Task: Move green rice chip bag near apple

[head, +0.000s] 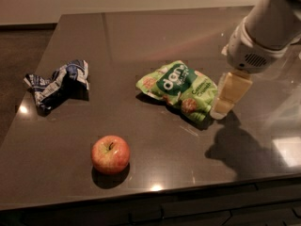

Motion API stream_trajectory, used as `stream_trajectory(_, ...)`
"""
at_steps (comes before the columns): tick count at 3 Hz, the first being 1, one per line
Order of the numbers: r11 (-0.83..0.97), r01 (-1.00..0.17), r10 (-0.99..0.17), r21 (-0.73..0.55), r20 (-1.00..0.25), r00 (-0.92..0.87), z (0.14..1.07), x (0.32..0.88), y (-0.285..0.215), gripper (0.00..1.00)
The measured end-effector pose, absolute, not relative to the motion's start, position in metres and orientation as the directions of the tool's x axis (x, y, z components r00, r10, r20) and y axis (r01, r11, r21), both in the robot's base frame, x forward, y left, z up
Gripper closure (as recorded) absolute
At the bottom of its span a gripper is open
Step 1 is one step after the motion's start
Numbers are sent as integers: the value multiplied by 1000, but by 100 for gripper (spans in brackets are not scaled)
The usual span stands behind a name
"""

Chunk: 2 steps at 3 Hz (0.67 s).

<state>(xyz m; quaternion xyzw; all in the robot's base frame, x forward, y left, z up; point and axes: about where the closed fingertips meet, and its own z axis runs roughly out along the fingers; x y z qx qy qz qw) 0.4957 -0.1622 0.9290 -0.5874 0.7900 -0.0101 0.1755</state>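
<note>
The green rice chip bag (181, 89) lies flat near the middle of the dark table, light green with a dark green oval and white letters. The apple (110, 154), red and yellow with a short stem, sits toward the front left of the bag, well apart from it. My gripper (226, 98) hangs from the white arm at the right, its pale fingers pointing down right beside the bag's right edge, well above the table.
A crumpled dark blue and white bag (59, 84) lies at the left of the table. The table's front edge (188, 192) runs just below the apple. The arm's shadow falls on the table at the front right.
</note>
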Motion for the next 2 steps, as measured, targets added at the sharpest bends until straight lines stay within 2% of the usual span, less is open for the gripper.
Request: stream_trajectory(2, 399, -899, -898, -180, -274, -344, 900, 524, -143, 0)
